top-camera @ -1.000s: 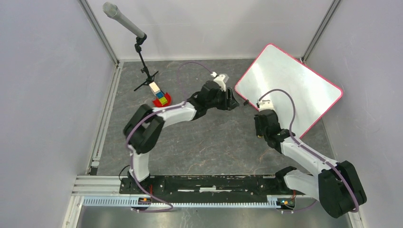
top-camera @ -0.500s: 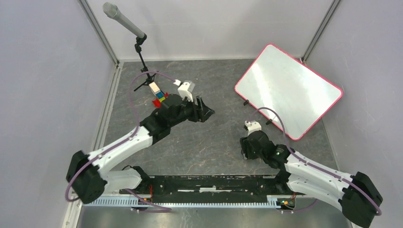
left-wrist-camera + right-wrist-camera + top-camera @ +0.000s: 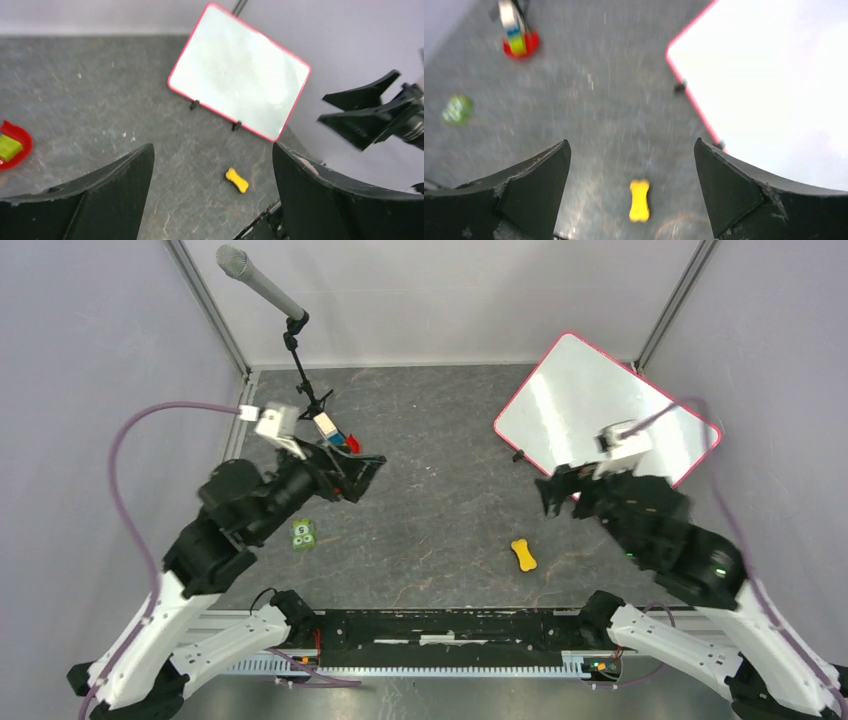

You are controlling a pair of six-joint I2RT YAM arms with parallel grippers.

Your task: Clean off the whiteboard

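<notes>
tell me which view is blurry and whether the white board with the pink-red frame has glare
Right wrist view: motion blur smears everything, and the large white board with the pink-red frame is blown out to plain white. Left wrist view: fairly sharp, the board showing a dull grey sheen. Top external view: sharp on the dark grey table, bright glare streaks across the board.

Microphone (image 3: 258,282): on its stand, far-left corner.
Yellow bone-shaped piece (image 3: 523,555): flat on the desk (image 3: 440,440).
Green block (image 3: 304,534): near side, left.
Red dish (image 3: 26,144): holds coloured blocks.
</notes>
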